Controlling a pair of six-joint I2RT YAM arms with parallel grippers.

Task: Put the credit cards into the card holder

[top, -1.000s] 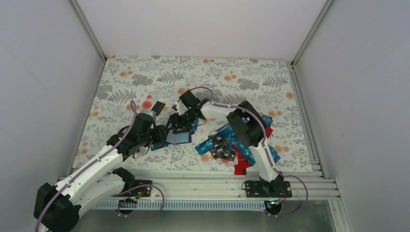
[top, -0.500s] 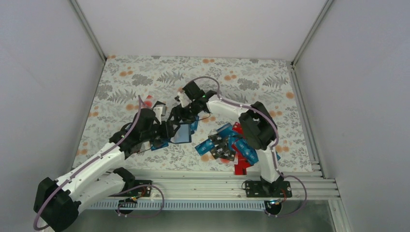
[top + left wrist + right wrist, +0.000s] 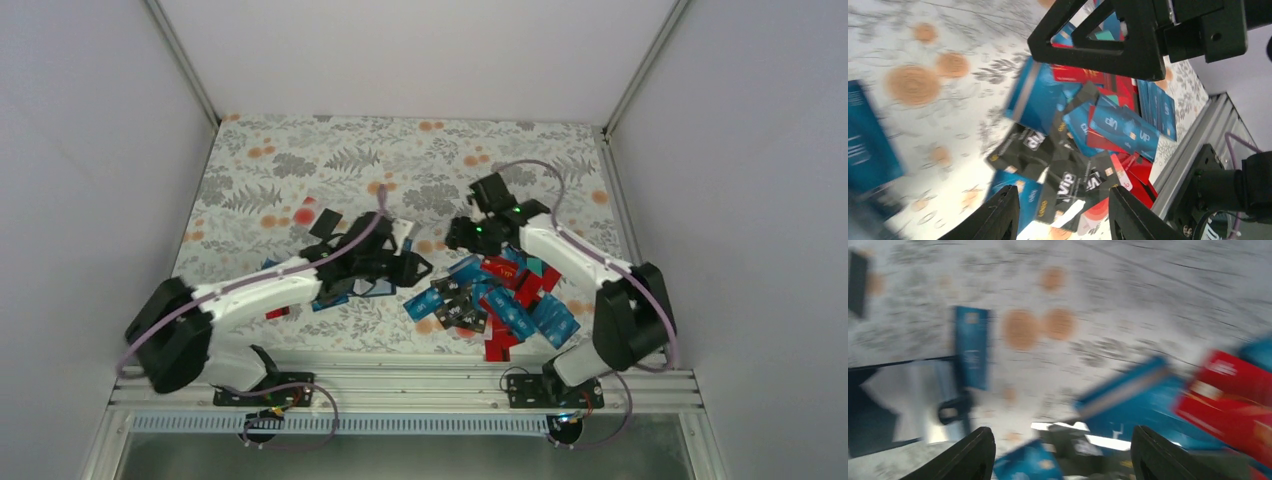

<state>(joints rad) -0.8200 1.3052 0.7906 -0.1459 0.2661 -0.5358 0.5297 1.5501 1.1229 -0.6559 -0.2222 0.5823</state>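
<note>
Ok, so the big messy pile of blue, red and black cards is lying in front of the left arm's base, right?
Not quite. The pile of cards is messy and blue, red and black, but it lies in front of the right arm's base, not the left one. The top view shows it.

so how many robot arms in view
2: white left robot arm reaching from lower left to the centre; white right robot arm bent from lower right over the plastic card pile.
</note>
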